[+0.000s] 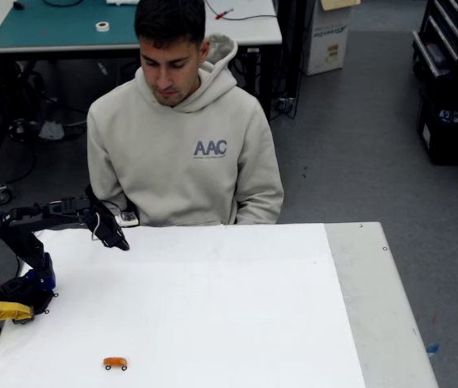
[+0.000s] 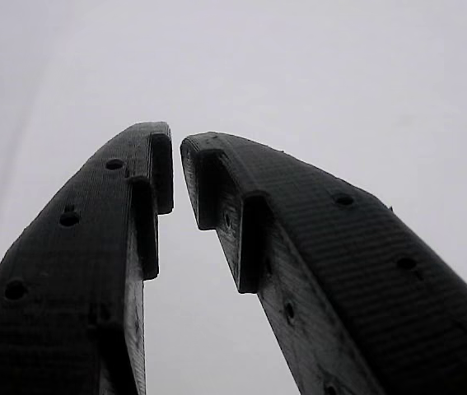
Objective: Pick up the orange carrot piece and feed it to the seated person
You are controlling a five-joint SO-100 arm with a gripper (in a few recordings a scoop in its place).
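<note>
Carrot piece: carrot piece [image 1: 115, 364] lies flat on the white table [image 1: 237, 323] near its front edge, toward the left in the fixed view; small, bright orange, oblong, long side running left-right.
Gripper: gripper [image 1: 122, 242] hangs over the far left part of the table, tips pointing down and right, well apart from the carrot piece and close to the table's back edge.
Jaws: in the wrist view the two black fingers [image 2: 299, 247] nearly meet at the tips with a thin gap between them [image 2: 176, 177]; nothing is gripped, and only plain white surface shows behind them.
Arm: black arm [image 1: 27, 230] rises from a blue and black base [image 1: 27, 291] at the left table edge and bends forward over the table.
Person: person [image 1: 184, 137] sits just behind the table's back edge, in a beige hoodie with blue letters on the chest, head tilted down toward the table.
Yellow part: yellow part [image 1: 1, 310] sits at the left edge beside the arm's base.
</note>
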